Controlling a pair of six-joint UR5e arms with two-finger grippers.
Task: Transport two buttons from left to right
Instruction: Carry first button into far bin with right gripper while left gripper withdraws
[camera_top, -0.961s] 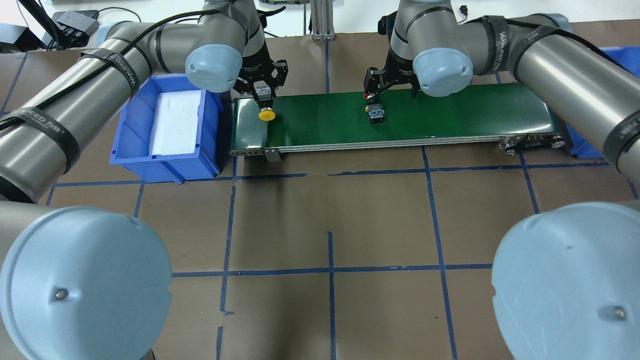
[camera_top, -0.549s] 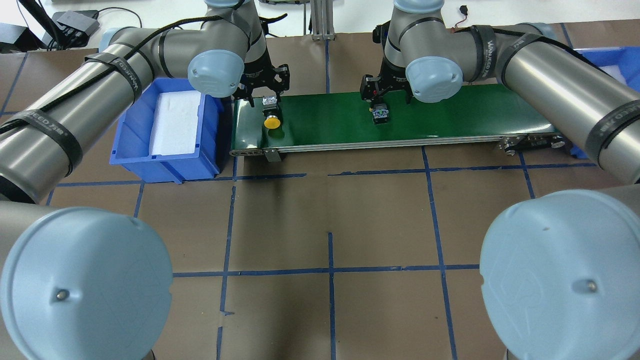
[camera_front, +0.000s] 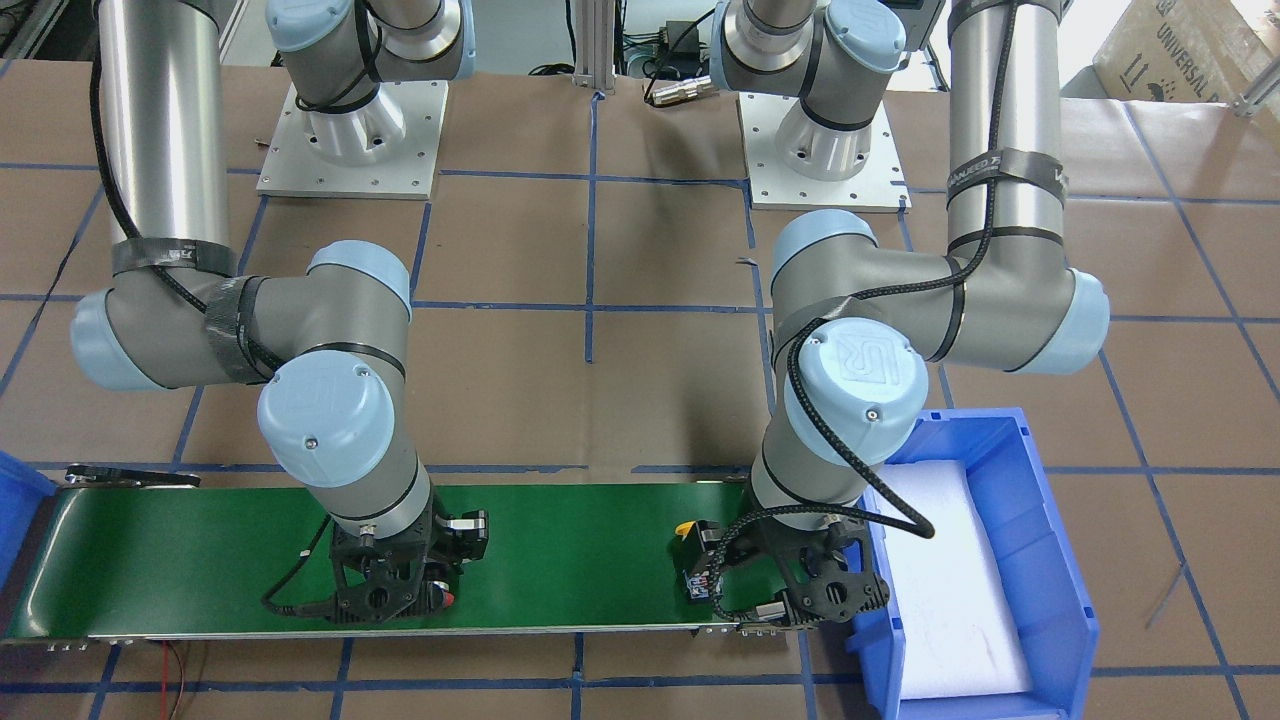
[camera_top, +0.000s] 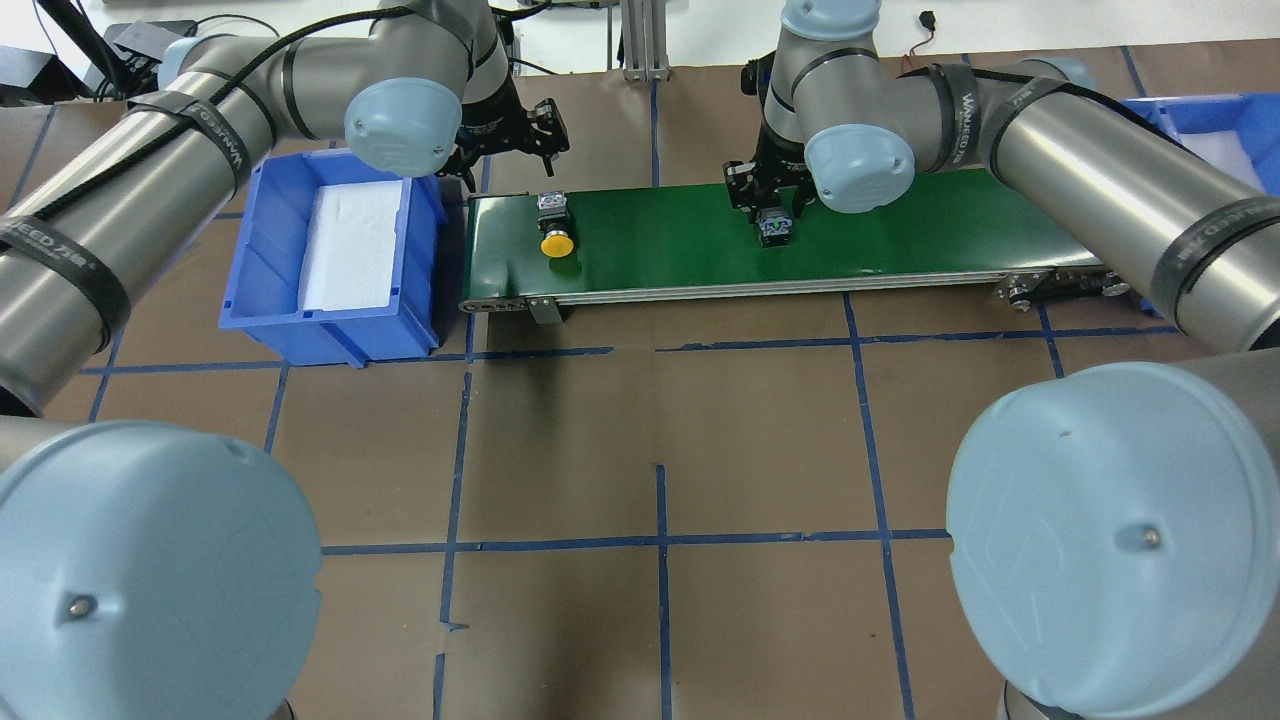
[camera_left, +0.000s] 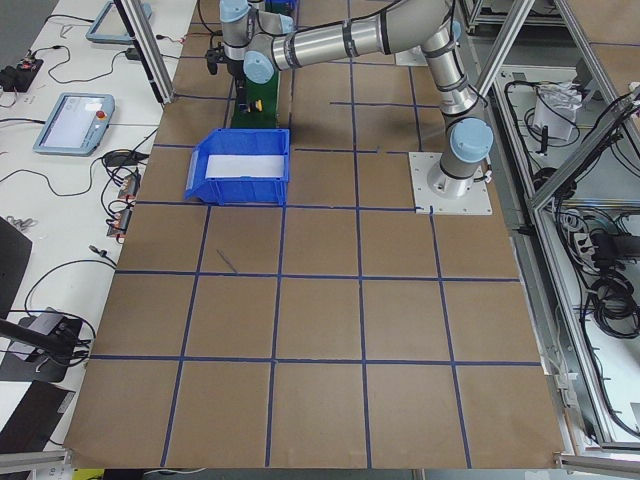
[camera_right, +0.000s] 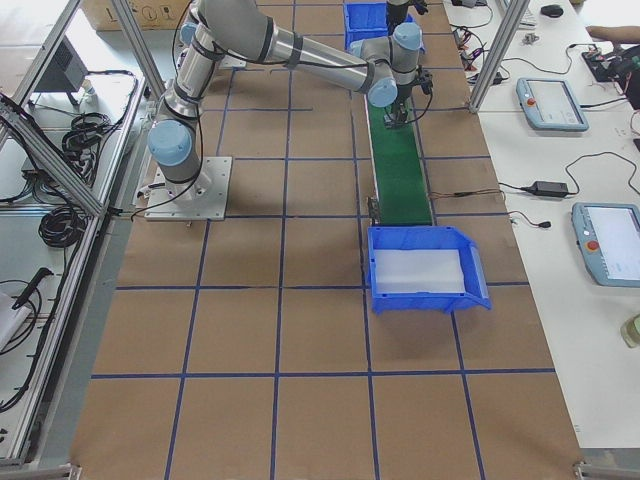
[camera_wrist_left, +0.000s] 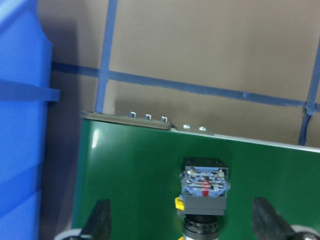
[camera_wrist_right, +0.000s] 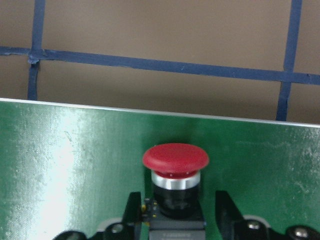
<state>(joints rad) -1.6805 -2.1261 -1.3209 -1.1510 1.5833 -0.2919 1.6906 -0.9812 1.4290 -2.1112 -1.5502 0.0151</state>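
While within right claw (camera_wrist_right: 178, 200), button (camera_wrist_right: 175, 157) half-cropped.

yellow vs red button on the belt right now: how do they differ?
1. Cap: the yellow button points its cap toward the robot, the red button away from it.
2. Place: yellow sits at the left end of the green belt, red near mid-belt.
3. Grip: the left gripper is open and clear of yellow; the right gripper straddles red, contact unclear.
Shared: both lie on their sides on the belt.
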